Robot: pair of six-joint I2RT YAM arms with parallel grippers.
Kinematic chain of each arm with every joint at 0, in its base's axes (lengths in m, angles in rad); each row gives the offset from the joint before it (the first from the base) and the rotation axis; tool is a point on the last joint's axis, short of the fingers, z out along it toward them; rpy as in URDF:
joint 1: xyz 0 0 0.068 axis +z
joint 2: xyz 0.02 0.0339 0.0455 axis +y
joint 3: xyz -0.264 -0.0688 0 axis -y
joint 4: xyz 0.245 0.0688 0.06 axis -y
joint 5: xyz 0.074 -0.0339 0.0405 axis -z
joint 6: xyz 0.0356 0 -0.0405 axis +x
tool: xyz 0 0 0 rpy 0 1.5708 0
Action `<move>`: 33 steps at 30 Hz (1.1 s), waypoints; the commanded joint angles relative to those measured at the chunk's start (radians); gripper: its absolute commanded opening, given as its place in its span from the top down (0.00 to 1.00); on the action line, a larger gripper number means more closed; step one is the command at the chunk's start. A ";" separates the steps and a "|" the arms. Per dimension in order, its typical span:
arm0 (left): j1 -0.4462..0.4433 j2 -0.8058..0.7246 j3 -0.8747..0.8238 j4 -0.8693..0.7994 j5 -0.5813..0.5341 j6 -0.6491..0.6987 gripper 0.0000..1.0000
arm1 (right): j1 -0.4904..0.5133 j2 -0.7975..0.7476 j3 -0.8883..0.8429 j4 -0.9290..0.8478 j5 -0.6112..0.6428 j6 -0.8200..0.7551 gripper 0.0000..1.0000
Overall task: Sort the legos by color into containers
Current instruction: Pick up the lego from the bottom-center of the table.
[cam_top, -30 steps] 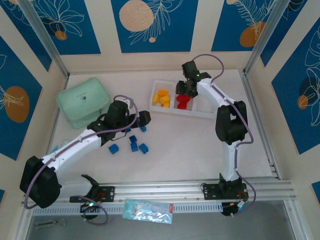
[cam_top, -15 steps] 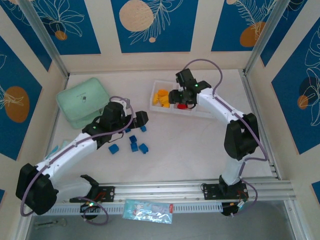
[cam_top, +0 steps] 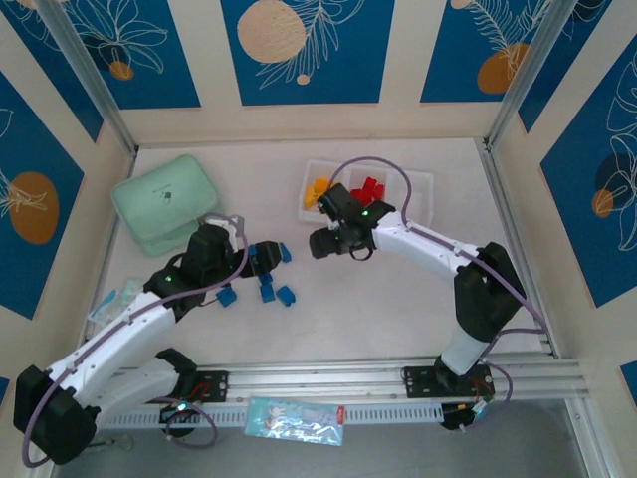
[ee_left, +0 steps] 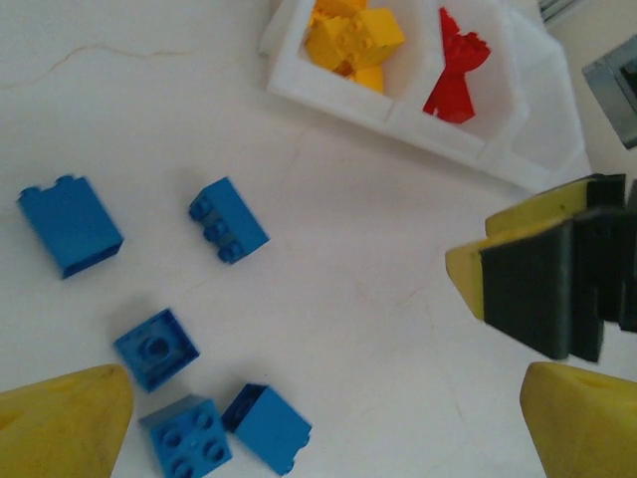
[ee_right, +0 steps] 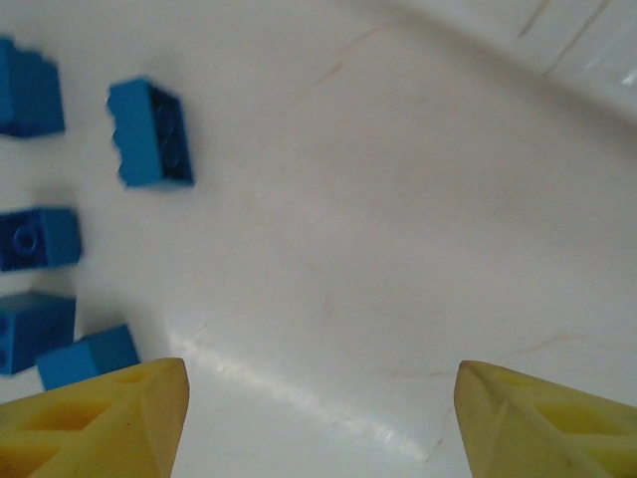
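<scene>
Small blue plastic bricks lie loose near low white translucent three-compartment tray. Yellow bricks, red bricks sit in separate compartments. Left gripper spread, empty. Right gripper likewise. Risk: both grippers near same cluster, so fingers may clash and scatter bricks.

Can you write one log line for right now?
left tool: open, empty | right tool: open, empty | blue legos: loose, outside tray | yellow legos, red legos: in tray

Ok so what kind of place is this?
Probably a robot lab test cell: a left arm and right arm bolted to an aluminium rail, patterned blue panels walling a white tabletop, plus blue bricks and a tray.
</scene>
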 commanded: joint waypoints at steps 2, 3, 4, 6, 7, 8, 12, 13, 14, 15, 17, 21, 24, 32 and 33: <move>0.013 -0.068 -0.030 -0.099 -0.043 -0.007 0.01 | 0.075 -0.029 -0.042 0.017 -0.034 0.030 0.28; 0.013 -0.086 -0.039 -0.113 -0.052 -0.008 0.01 | 0.097 -0.032 -0.057 0.030 -0.027 0.035 0.28; 0.013 -0.104 -0.048 -0.123 -0.058 -0.010 0.01 | 0.112 -0.033 -0.071 0.046 -0.032 0.035 0.28; 0.013 -0.146 -0.061 -0.157 -0.080 -0.017 0.01 | 0.141 -0.026 -0.087 0.064 -0.047 0.046 0.27; 0.013 -0.162 -0.064 -0.170 -0.085 -0.020 0.01 | 0.152 -0.021 -0.085 0.061 -0.049 0.056 0.27; 0.014 -0.181 -0.069 -0.183 -0.092 -0.024 0.01 | 0.167 -0.014 -0.084 0.059 -0.052 0.065 0.27; 0.014 -0.239 -0.086 -0.218 -0.113 -0.035 0.01 | 0.241 0.007 -0.126 0.132 -0.063 0.064 0.26; 0.014 -0.248 -0.086 -0.227 -0.116 -0.035 0.01 | 0.249 0.018 -0.129 0.142 -0.077 0.071 0.26; 0.014 -0.256 -0.082 -0.244 -0.124 -0.038 0.01 | 0.255 0.031 -0.126 0.150 -0.100 0.076 0.26; 0.014 -0.263 -0.077 -0.259 -0.132 -0.041 0.01 | 0.263 0.044 -0.121 0.156 -0.114 0.079 0.26; 0.014 -0.274 -0.077 -0.275 -0.142 -0.042 0.01 | 0.279 0.066 -0.119 0.172 -0.114 0.078 0.26; 0.014 -0.294 -0.097 -0.273 -0.154 -0.054 0.01 | 0.293 0.113 -0.110 0.210 -0.122 0.073 0.26; 0.014 -0.295 -0.100 -0.265 -0.151 -0.062 0.01 | 0.292 0.161 -0.075 0.189 -0.090 0.060 0.27; 0.014 -0.293 -0.098 -0.263 -0.165 -0.058 0.01 | 0.280 0.227 -0.036 0.213 -0.076 0.028 0.33; 0.014 -0.293 -0.098 -0.265 -0.167 -0.057 0.01 | 0.277 0.236 -0.034 0.221 -0.082 0.030 0.35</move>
